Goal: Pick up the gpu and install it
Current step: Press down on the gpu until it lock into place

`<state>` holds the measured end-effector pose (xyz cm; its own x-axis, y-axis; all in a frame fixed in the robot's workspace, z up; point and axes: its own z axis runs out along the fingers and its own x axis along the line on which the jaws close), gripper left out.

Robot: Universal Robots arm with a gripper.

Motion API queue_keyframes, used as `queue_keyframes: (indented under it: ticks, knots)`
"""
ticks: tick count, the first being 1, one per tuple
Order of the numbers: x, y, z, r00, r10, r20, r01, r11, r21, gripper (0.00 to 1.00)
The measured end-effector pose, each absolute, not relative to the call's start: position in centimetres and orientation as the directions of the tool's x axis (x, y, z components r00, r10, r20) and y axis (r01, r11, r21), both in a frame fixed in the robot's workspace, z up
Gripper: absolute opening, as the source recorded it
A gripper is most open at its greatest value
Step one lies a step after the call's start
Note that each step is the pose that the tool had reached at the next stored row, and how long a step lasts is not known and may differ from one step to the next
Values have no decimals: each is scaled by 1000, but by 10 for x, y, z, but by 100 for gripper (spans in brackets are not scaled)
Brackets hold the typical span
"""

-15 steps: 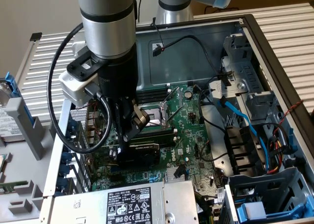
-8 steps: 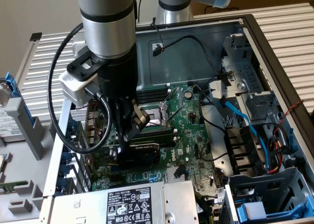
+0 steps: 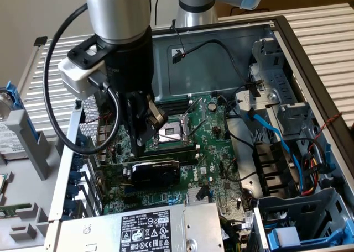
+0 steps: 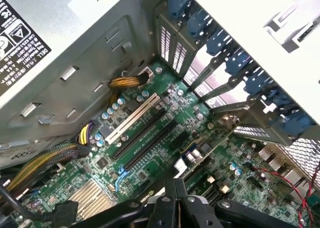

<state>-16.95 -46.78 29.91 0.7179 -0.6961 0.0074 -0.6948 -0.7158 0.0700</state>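
You see a green motherboard (image 3: 213, 152), the gpu (image 3: 155, 172) with its black shroud, blue cables (image 3: 276, 136), a silver power supply (image 3: 149, 230), and a white slot (image 4: 131, 119).

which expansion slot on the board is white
The white slot is the one nearest the power supply and the yellow cable bundle. The two slots beside it, toward the fingers, are black.
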Motion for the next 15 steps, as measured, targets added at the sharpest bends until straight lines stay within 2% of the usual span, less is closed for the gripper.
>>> queue_keyframes:
  ticks: [8,15]
  knots:
    - [-169,-468,309,717,-697,7,-696,-715,70,11]
    - [-169,-468,309,643,-766,7,-764,-641,70,11]
